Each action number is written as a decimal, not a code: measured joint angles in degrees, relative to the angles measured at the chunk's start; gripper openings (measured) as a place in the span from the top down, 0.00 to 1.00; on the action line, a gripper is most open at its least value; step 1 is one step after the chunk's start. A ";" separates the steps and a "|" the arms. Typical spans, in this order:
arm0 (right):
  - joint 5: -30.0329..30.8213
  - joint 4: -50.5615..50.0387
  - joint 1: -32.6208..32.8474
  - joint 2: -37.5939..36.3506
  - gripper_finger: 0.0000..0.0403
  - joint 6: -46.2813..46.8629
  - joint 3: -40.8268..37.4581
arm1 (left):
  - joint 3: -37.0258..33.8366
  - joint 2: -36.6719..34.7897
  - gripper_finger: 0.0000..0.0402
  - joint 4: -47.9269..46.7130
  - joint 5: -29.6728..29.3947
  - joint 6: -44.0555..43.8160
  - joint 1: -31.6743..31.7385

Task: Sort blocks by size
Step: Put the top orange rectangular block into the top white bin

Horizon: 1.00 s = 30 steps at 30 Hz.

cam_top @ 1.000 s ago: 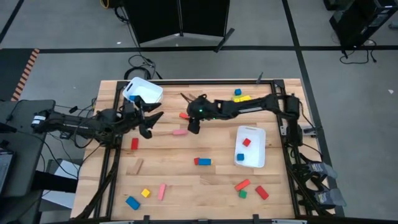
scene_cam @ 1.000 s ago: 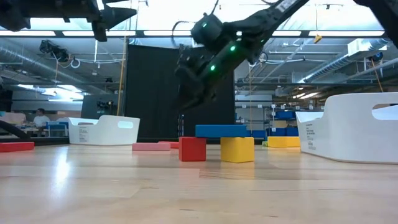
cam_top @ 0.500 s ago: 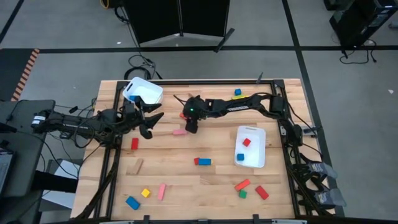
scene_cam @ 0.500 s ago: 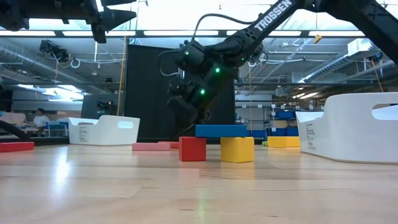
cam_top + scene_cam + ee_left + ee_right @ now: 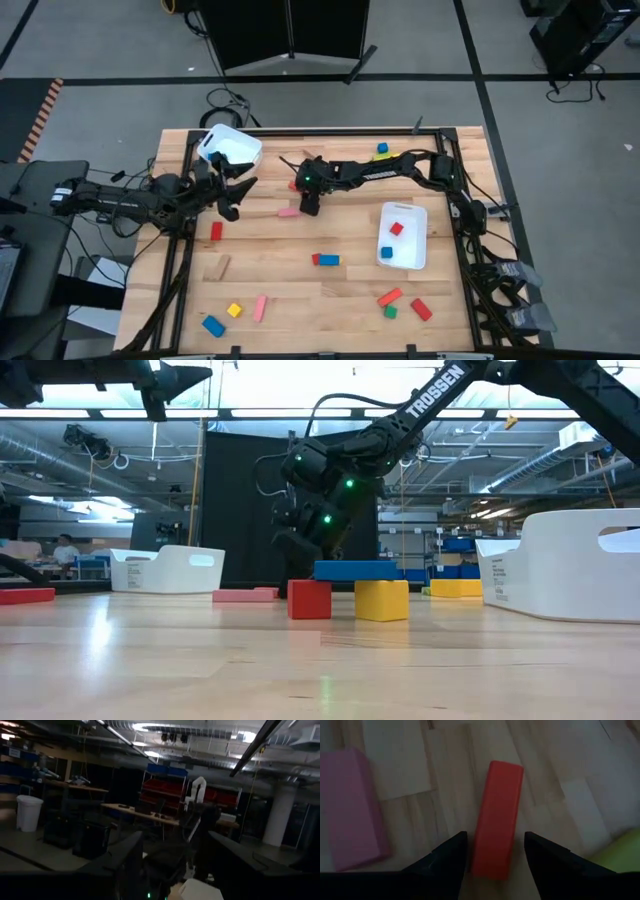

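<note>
Many small blocks lie scattered on the wooden table (image 5: 300,290). My right gripper (image 5: 305,197) is open, low over a red bar (image 5: 496,820) that lies flat on the table at the far middle. Its fingers stand on either side of the bar's near end (image 5: 492,865); I cannot tell whether they touch it. A pink bar (image 5: 350,805) lies beside it and also shows in the high view (image 5: 289,211). My left gripper (image 5: 235,195) is open and empty, held high beside the left white bin (image 5: 230,147).
A second white bin (image 5: 402,262) at the right holds a red cube (image 5: 396,228) and a blue cube (image 5: 388,251). Loose blocks lie near the front edge (image 5: 234,310), at the middle (image 5: 326,260), the front right (image 5: 421,309) and the far edge (image 5: 392,158).
My right gripper has gone down toward the red bar and a little toward the table's left edge, and stays open. No block has moved.
</note>
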 joint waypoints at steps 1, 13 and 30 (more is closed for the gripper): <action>-0.09 0.08 0.00 0.02 0.53 0.01 0.00 | 0.00 -0.54 0.44 -0.05 0.00 -0.02 0.00; -3.01 0.18 -0.11 0.03 0.72 1.13 -0.03 | 0.00 -6.82 0.44 -0.24 0.00 0.09 0.00; -6.48 16.14 1.45 9.19 0.72 3.29 24.44 | 0.00 -10.28 0.44 0.78 3.01 -0.07 -0.02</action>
